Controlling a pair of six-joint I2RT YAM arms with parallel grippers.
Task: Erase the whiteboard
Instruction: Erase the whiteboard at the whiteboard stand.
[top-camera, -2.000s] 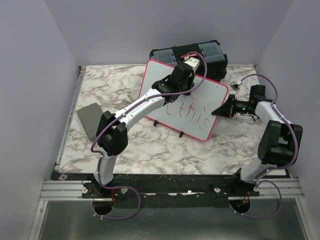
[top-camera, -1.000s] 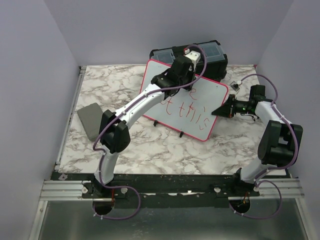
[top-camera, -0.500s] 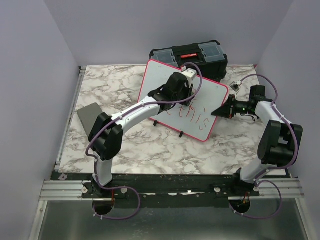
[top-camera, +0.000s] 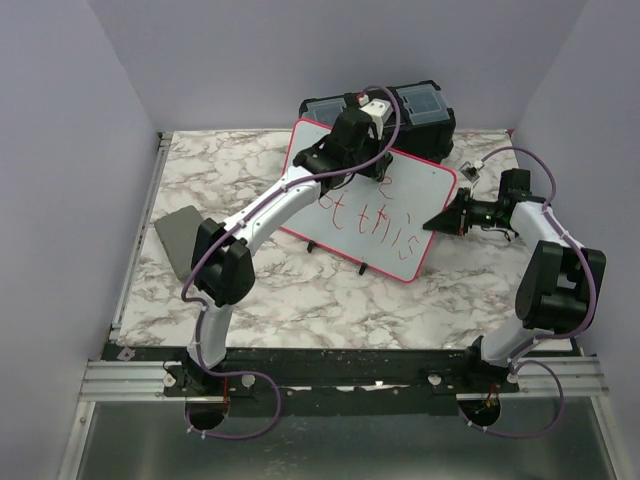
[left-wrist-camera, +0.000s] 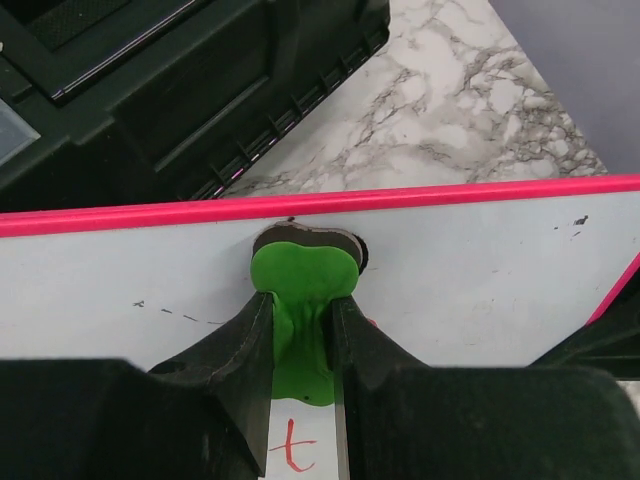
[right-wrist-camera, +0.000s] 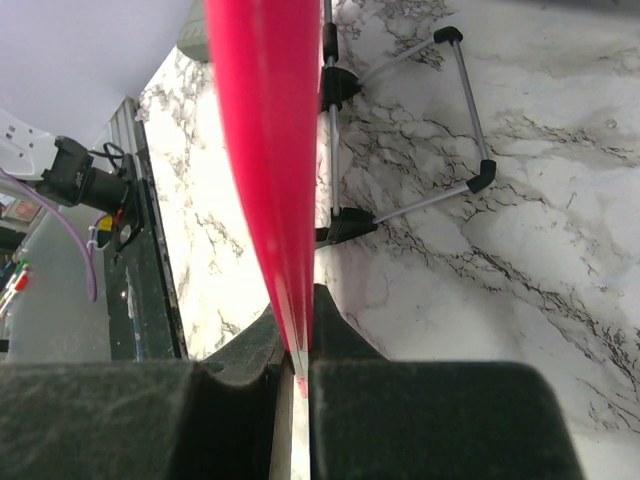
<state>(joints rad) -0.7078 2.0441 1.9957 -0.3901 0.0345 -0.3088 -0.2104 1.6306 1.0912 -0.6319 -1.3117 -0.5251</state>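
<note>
Since half a second ago your left pincer (left-wrist-camera: 302, 312) has climbed from the middle of the whiteboard (top-camera: 425, 190) to its upper rim, uncovering the red writing (top-camera: 385, 222) that remains across the middle. That pincer is clenched on a green eraser (left-wrist-camera: 302, 285), which presses flat against the white face just under the pink top edge. Your right pincer (right-wrist-camera: 292, 345) is clamped on the board's right-hand rim, one finger on each side.

The board stands tilted on thin wire legs at the centre back of the worktop (top-camera: 300, 290), just in front of the black toolbox (top-camera: 420, 105); a grey pad (top-camera: 180, 240) lies well apart at the left.

Judge the board as light, stiff and slick-faced. On those legs it will likely skid or tip under wiping pressure, so keep hold of the rigid rim rather than the face, and press only moderately.
</note>
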